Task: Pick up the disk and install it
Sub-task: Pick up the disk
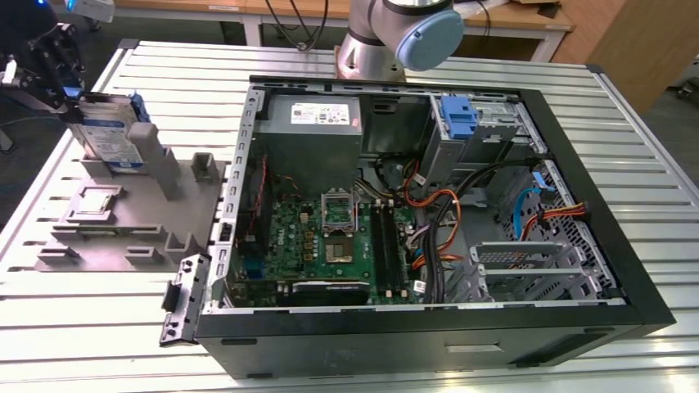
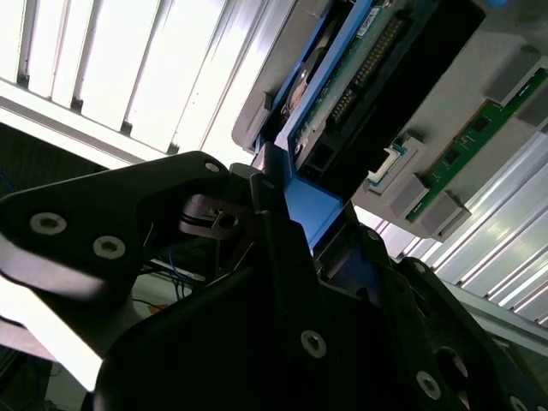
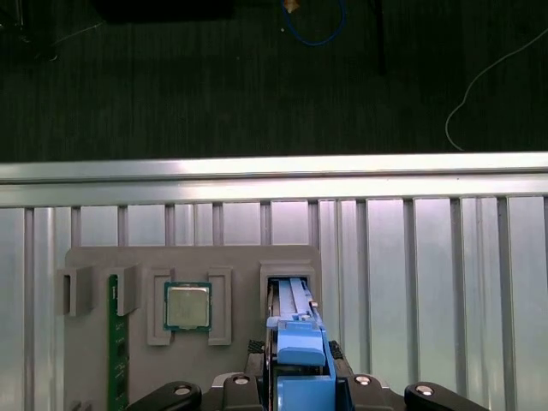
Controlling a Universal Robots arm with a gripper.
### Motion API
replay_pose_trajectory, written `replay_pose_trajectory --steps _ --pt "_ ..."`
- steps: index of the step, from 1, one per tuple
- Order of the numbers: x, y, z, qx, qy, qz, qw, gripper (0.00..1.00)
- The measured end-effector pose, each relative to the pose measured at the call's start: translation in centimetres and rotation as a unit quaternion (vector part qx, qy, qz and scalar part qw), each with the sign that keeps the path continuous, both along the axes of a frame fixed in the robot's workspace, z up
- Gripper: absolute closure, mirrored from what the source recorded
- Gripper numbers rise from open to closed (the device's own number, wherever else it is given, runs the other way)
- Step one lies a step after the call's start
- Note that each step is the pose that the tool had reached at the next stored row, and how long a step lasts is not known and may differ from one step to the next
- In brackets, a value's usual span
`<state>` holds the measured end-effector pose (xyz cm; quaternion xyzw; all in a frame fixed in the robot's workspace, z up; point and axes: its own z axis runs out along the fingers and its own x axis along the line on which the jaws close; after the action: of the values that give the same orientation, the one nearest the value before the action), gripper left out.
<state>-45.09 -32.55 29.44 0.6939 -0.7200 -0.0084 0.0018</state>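
While the disk [image 1: 110,137] stands upright in a grey holder [image 1: 142,223] (beside the computer case [image 1: 415,325]), the gripper [image 1: 70,108] clamps its blue rail.

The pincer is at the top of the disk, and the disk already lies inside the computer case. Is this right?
Not quite. In the exterior view the pincer is at the top of the disk, but the disk stands in the grey holder, outside the computer case.
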Motion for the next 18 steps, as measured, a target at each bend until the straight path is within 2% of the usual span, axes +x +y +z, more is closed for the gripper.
replay_pose_trajectory --steps 9,10,18 --pt "0.00 0.00 0.03 -0.0001 0.0002 0.000 1.0000 0.62" --pt "0.00 0.00 0.03 -0.0002 0.0002 0.000 1.0000 0.55" --pt "-0.06 0.00 -0.01 -0.0002 0.0002 0.000 1.0000 0.55"
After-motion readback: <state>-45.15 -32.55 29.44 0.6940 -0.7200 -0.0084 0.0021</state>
